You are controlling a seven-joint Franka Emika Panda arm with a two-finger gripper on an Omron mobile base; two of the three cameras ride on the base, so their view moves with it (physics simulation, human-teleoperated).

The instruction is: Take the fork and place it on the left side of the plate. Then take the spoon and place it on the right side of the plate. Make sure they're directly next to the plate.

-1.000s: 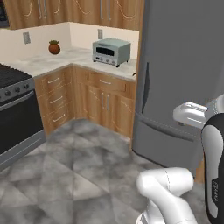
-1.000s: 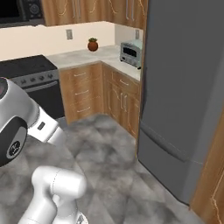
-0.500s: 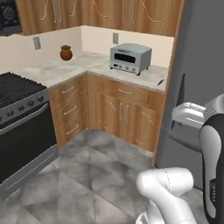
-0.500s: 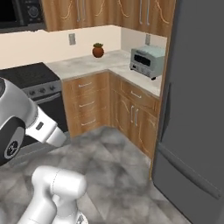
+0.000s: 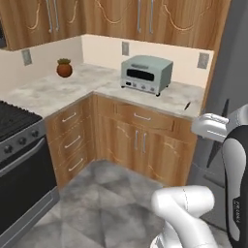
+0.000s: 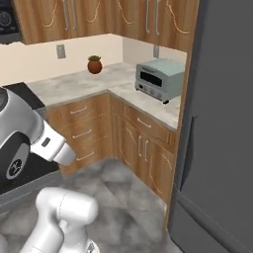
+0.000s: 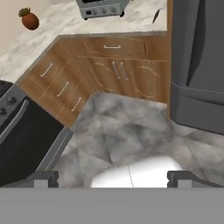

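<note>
The gripper (image 7: 112, 178) is fully open and empty, held high over the floor (image 7: 131, 131). This posture suits travel. A dark utensil (image 5: 187, 105) lies right of the toaster oven (image 5: 147, 73).

Both base views look forward from behind the arm — left and right — sharing the corner counter (image 5: 97, 87) and toaster oven (image 5: 146, 73). The hand view looks down at the floor (image 7: 127, 131).

A toaster oven (image 5: 147, 73) sits on the corner counter (image 5: 58, 92), the fridge (image 6: 222, 128) just to its right, a small pot (image 5: 64, 68) well to its left, and the stove (image 5: 19, 160) further left.
</note>
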